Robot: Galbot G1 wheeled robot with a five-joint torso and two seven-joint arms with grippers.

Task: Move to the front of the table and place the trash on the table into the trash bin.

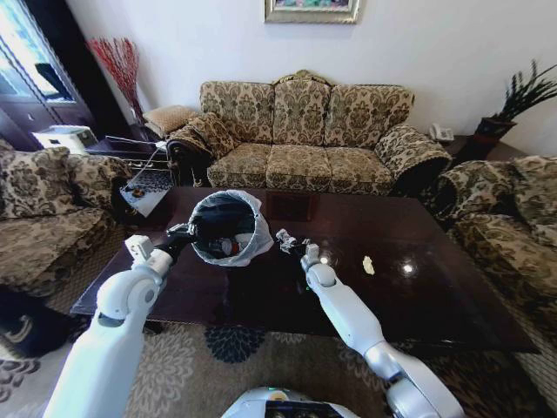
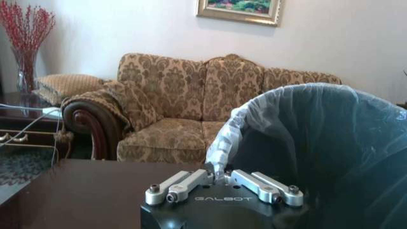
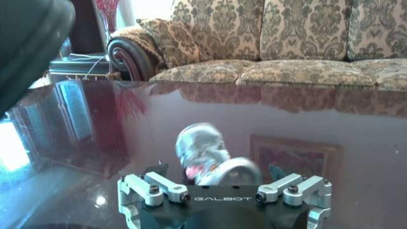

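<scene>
The right gripper [image 3: 226, 191], marked GALBOT, sits low on the desk [image 1: 418, 287] with fingers spread around a crushed clear bottle [image 3: 202, 155]. The left gripper [image 2: 222, 183], also marked GALBOT, pinches the bag-lined rim of the trash bin [image 1: 228, 228], held tilted just left of the bottle. A white paper scrap [image 1: 368, 265] lies to the right.

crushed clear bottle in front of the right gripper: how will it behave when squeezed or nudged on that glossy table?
The crushed clear plastic bottle looks dented, so it probably gives under the right gripper rather than staying stiff. It seems empty, so likely light. On the glossy dark mahogany table it may skid or roll if nudged off-centre.
</scene>
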